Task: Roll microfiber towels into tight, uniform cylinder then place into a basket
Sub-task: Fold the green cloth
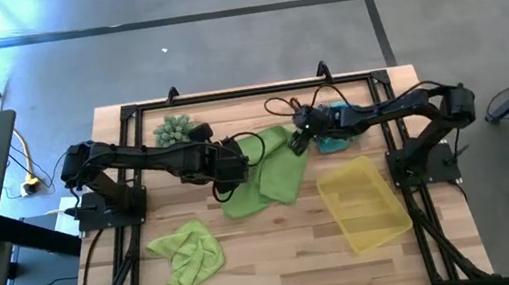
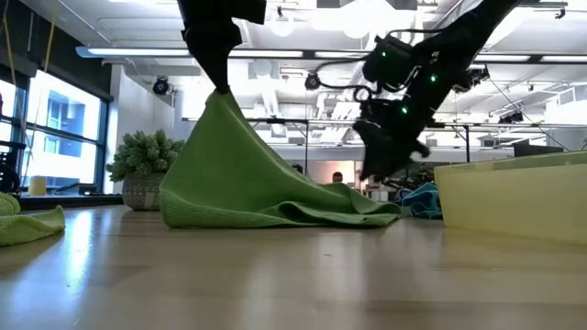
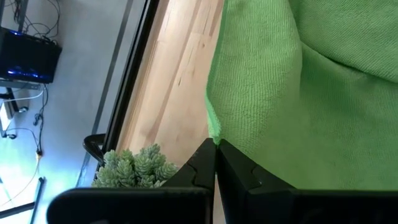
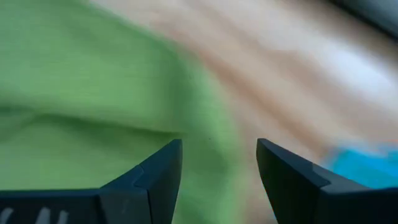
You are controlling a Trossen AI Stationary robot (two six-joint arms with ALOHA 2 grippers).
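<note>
My left gripper pinches the green towel corner, lifted. Right gripper is spread, towel edge just beyond its tips; I should grab that edge, pull flat before rolling.

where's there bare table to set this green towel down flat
Bare wood lies along the near edge, between the crumpled green towel and the yellow basket. The middle is crowded: the left claw holds up the green towel, with the open right claw and teal towel close by.
</note>
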